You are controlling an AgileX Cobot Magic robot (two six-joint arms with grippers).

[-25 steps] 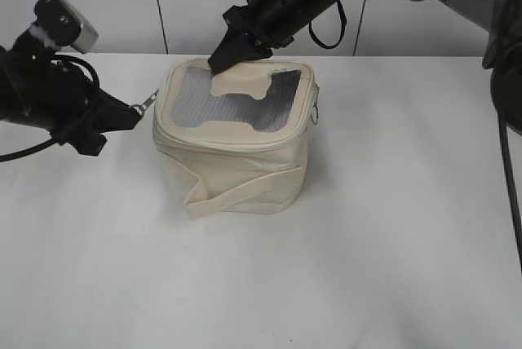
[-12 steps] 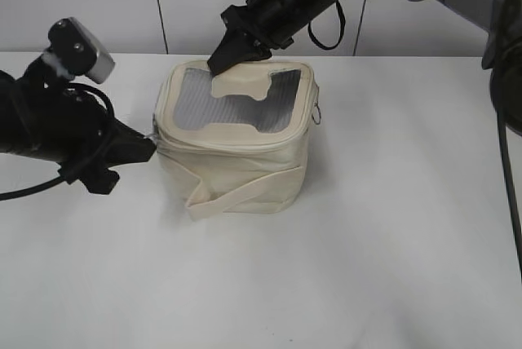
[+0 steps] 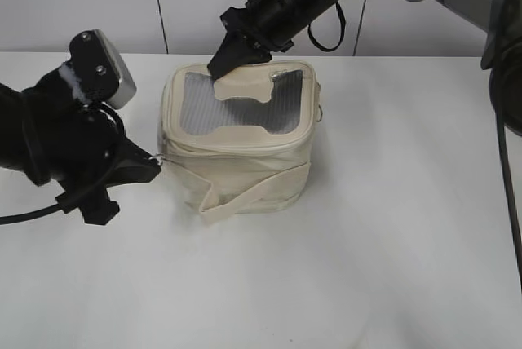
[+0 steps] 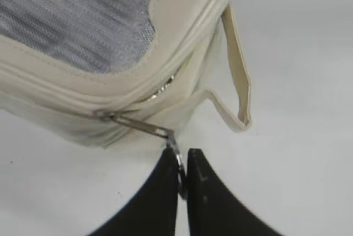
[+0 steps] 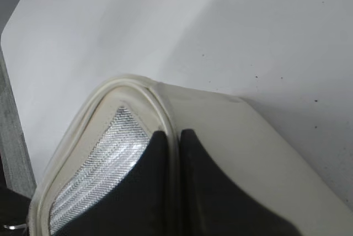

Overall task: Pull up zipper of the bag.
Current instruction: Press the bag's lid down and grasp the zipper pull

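The zipper (image 4: 124, 119) runs round the lid edge of the bag (image 3: 236, 149), which stands on the white table (image 3: 391, 227) near the middle of the exterior view. 1 slider sits at the bag's front left corner, with its ring pull (image 4: 175, 150) drawn out taut to the left.

The left gripper (image 4: 182, 183) has its 2 fingers pressed together on that ring. The right gripper (image 5: 172, 153) has its fingers closed, pinching the lid's raised rim at the far corner and holding the bag down.

Judge the task as in progress. The track along the front edge looks closed, but a short gap shows round the corner beside the slider. How much remains on the far sides cannot be told. The wide strap (image 3: 253, 190) hangs loose across the front face.
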